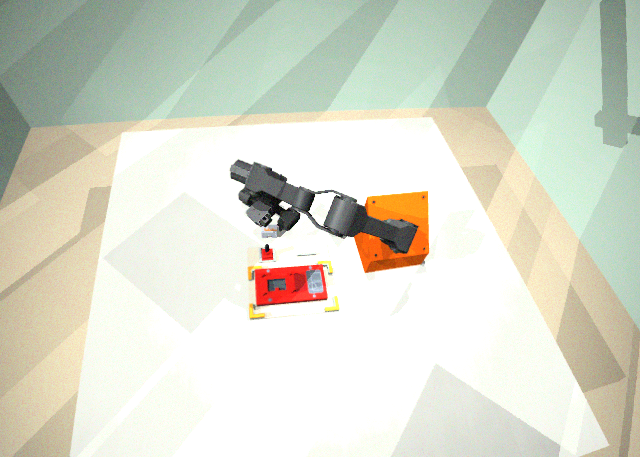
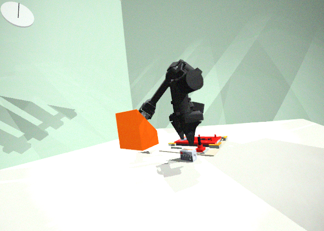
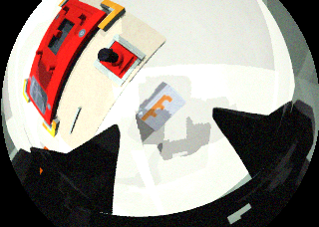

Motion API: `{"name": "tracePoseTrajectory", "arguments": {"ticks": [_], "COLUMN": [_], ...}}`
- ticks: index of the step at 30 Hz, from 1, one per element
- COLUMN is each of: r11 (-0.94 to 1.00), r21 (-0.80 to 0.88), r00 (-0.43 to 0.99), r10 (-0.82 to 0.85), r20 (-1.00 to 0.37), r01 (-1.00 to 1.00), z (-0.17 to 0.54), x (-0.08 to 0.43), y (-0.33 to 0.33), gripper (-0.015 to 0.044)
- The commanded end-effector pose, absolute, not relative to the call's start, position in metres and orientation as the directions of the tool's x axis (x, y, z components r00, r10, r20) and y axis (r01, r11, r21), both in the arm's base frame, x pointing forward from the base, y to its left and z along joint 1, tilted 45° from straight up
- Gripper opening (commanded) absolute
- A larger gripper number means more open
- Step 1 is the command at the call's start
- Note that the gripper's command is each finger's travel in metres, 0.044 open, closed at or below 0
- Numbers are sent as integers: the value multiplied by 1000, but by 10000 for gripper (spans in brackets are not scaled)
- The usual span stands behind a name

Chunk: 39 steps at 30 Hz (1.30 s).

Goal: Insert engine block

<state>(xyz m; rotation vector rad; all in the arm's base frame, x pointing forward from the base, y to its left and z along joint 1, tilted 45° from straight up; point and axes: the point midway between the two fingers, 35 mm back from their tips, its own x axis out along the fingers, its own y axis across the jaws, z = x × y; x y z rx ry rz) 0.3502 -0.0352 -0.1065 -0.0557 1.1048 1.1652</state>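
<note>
1. Gripper (image 1: 273,222) (image 2: 187,141) (image 3: 167,121), one: jaws spread wide, nothing between them, tips above table height.
2. Engine block (image 1: 269,231) (image 2: 188,154) (image 3: 161,108), grey with orange detail, one: on the table, outside the car body (image 1: 289,294) (image 2: 204,142) (image 3: 77,23), just beyond the baseboard (image 1: 254,258) (image 2: 211,153) (image 3: 145,35).
3. Opening (image 1: 277,284) (image 3: 61,36), dark, one: in the red body, without the block. Rib: too small for us to identify surely.
4. Step in hand, by our judgement: lining up for a grasp; insertion remains to be done.
5. Alignment: the block lies aslant between the fingers in the wrist view. We should turn the wrist until the pads face two parallel sides, centre, then descend straight.
6. Clearance: red piece with black knob (image 1: 266,254) (image 2: 200,148) (image 3: 122,63), near the block; we should keep the open fingers off it.
7. Closing: evenly and low enough for a firm hold, lest the block twist. We confirm the slot side before carrying.
</note>
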Motion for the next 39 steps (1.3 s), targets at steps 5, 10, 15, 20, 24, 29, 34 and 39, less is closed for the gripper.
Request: {"name": "tracePoseTrajectory", "arguments": {"ticks": [5,10,15,20,24,29,34,39], "r11": [581,645,690,714,717,702,666,610], "r21": [595,649,684,697,693,669,624,561], "r00": [-37,-38,-38,-38,-39,-39,-39,-40], "r10": [697,697,697,697,696,696,696,696], "r20": [-716,-716,-716,-716,-717,-717,-717,-717], "r01": [-555,-403,-238,-67,72,243,407,559], "z": [-104,-102,-100,-99,-98,-96,-94,-93], "x": [350,351,351,351,351,351,351,351], "y": [-38,-39,-41,-43,-44,-46,-47,-49], "gripper": [440,440,440,440,440,440,440,440]}}
